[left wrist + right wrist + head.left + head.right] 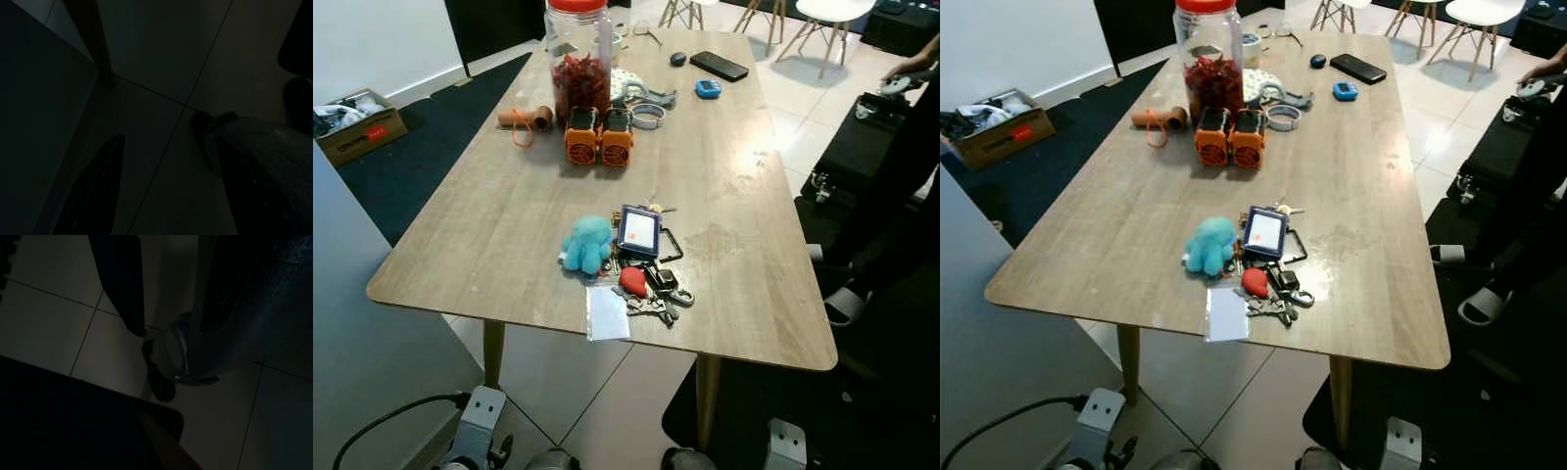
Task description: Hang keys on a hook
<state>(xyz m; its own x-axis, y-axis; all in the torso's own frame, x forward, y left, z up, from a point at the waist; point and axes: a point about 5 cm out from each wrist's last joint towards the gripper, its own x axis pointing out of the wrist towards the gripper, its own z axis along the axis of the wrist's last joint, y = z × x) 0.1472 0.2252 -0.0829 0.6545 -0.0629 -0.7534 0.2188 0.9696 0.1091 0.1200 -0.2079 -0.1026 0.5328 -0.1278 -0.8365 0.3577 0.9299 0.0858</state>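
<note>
1. Left gripper (166, 196) is hanging low beside the table, its two black fingers (93, 196) spread apart over the dim tiled floor (161, 63), gripping nothing.
2. Right gripper (166, 289) is also hanging idle in the shade; whether its fingers are spread or pressed together, I cannot tell.
3. Keys (651, 294) are lying in a bunch near the front edge of the wooden table (509, 215), tangled with a red tag (632, 281) and a dark card holder (638, 231).
4. A blue plush toy (586, 243) is sitting just beside the bunch on the robot's left, and a clear card sleeve (607, 312) is poking over the table's edge.
5. Farther back, two orange blocks (599, 137) are standing side by side in front of a tall jar with a red lid (578, 54).
6. A black phone (719, 66) is resting at the far end, well apart from the keys.
</note>
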